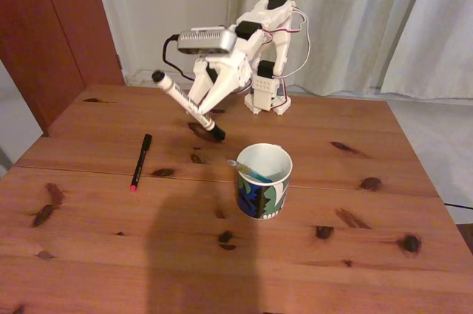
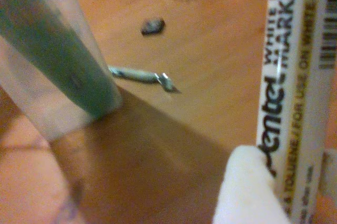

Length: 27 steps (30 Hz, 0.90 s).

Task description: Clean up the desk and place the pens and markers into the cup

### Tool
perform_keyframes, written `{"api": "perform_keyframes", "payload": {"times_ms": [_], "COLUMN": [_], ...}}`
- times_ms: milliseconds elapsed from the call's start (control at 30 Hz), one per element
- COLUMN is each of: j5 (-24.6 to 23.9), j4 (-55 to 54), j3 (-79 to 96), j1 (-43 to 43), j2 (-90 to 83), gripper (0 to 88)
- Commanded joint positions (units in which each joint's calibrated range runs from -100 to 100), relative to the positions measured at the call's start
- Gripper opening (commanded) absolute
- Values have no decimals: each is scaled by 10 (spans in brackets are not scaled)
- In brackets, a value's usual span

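In the fixed view, the cup (image 1: pixel 264 181) stands on the desk (image 1: pixel 111 255) right of centre, with the green pen (image 1: pixel 250 171) inside it. The black pen (image 1: pixel 140 161) lies on the desk to its left. The marker (image 1: pixel 187 105) hangs tilted above the desk, behind both, in the gripper (image 1: pixel 205 107).

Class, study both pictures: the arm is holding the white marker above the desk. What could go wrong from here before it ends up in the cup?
1. The gripper holds the white marker tilted and near its middle, so it may slip or swing.
2. The green pen already leans in the cup; the marker could hit it or the rim.
3. A tilted marker may tip the cup.
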Motion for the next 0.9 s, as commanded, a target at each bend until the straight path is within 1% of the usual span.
{"api": "perform_keyframes", "payload": {"times_ms": [0, 133, 400, 633, 800, 867], "j5": [-15, -29, -34, -35, -35, -35], "j4": [-20, -14, -17, -18, -21, -43], "j3": [3, 5, 65, 91, 83, 80], "j1": [-8, -54, -127, -143, -142, -139], "j2": [-50, -88, -123, -112, -66, -45], "gripper": [8, 8, 8, 8, 8, 8]}}
